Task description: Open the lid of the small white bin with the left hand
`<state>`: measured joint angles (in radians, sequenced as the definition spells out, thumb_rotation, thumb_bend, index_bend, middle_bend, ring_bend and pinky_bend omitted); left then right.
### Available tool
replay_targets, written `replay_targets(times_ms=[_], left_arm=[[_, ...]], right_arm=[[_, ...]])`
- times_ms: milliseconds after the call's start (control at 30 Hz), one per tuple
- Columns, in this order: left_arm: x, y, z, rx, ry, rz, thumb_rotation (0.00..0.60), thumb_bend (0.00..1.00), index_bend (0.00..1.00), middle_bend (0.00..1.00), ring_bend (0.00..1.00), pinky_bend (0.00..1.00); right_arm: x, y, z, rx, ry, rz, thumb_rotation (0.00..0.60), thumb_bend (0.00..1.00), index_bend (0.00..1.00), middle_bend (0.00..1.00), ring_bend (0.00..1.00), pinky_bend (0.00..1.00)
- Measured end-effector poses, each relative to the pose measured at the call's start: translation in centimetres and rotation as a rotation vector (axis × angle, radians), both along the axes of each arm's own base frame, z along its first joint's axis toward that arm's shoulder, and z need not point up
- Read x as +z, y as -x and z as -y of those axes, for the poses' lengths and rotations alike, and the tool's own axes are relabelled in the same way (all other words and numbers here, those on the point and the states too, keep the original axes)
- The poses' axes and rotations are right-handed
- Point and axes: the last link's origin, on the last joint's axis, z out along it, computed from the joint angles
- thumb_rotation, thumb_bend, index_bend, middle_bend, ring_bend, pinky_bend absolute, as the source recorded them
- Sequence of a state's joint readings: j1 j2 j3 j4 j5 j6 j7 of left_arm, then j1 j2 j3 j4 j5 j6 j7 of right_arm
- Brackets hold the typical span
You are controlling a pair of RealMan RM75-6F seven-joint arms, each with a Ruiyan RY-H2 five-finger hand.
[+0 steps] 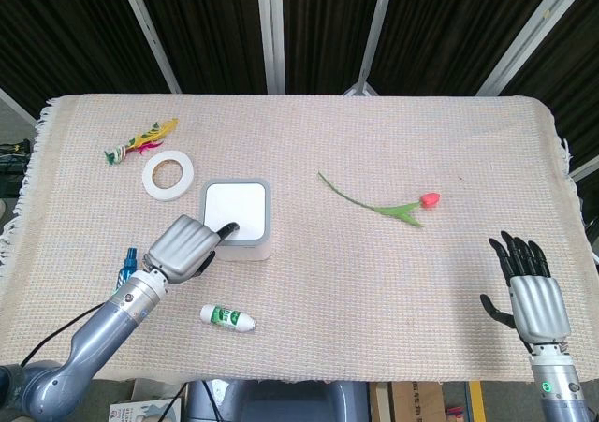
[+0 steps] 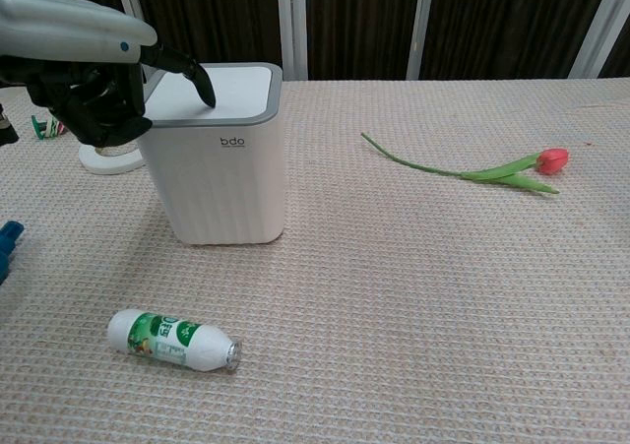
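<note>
tape roll (image 1: 168, 175), feather toy (image 1: 140, 142), tulip (image 1: 384, 206), small bottle (image 1: 227, 318)

"bdo" on white bin (image 2: 228, 183) front
</note>
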<state>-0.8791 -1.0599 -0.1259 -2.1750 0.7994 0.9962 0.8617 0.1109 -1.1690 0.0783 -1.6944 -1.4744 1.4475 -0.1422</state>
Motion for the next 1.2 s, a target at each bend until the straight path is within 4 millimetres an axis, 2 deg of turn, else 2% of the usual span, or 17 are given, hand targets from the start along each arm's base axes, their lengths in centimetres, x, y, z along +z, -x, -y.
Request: replay_targets(times_ms=[500,633,767,867,967,1000,1100,1200], left_arm=[[-0.4,0.5,0.3,0.013,0.013,-0.040,0.600,0.76,0.21,0.88,0.72,0.72],[-0.1,0.0,0.3,-0.003,-0.007,-0.013,0.600,0.69,0.22,0.86,0.72,0.72],[0.9,-1.3,0.6,-0.040,-0.047,0.065,0.600,0.53,0.22,0.80,0.68,0.70],[2.4,-2.0,1.2,-0.072,-0.102,0.135,0.600,0.42,0.21,0.69,0.59,0.67],[4.3,-1.9,2.0,-0.086,-0.184,0.186,0.600,0.35,0.20,0.46,0.42,0.54],[4.8,-1.6,2.3,-0.082,-0.210,0.194,0.600,0.34,0.20,0.43,0.38,0.50],[6.2,0.3,3.4,-0.040,-0.295,0.192,0.600,0.30,0.18,0.32,0.25,0.35],[7.0,3.0,4.6,0.030,-0.358,0.164,0.600,0.25,0.17,0.26,0.20,0.28]], right_arm=[[0.2,-0.1,0.0,0.009,-0.001,0.014,0.600,0.27,0.11,0.02,0.00,0.00],[0.1,-0.1,0.0,0.009,-0.002,0.012,0.600,0.27,0.11,0.02,0.00,0.00],[0.0,-0.1,0.0,0.010,-0.006,0.011,0.600,0.27,0.11,0.02,0.00,0.00],[0.0,-0.1,0.0,0.011,-0.009,0.010,0.600,0.27,0.11,0.02,0.00,0.00],[-0.1,-0.1,-0.1,0.012,-0.011,0.009,0.600,0.27,0.11,0.02,0.00,0.00],[-0.1,-0.1,-0.1,0.012,-0.011,0.009,0.600,0.27,0.11,0.02,0.00,0.00],[-0.1,-0.2,-0.1,0.013,-0.010,0.009,0.600,0.27,0.11,0.02,0.00,0.00],[-0.1,-0.2,-0.2,0.013,-0.010,0.008,0.600,0.27,0.11,0.02,0.00,0.00]])
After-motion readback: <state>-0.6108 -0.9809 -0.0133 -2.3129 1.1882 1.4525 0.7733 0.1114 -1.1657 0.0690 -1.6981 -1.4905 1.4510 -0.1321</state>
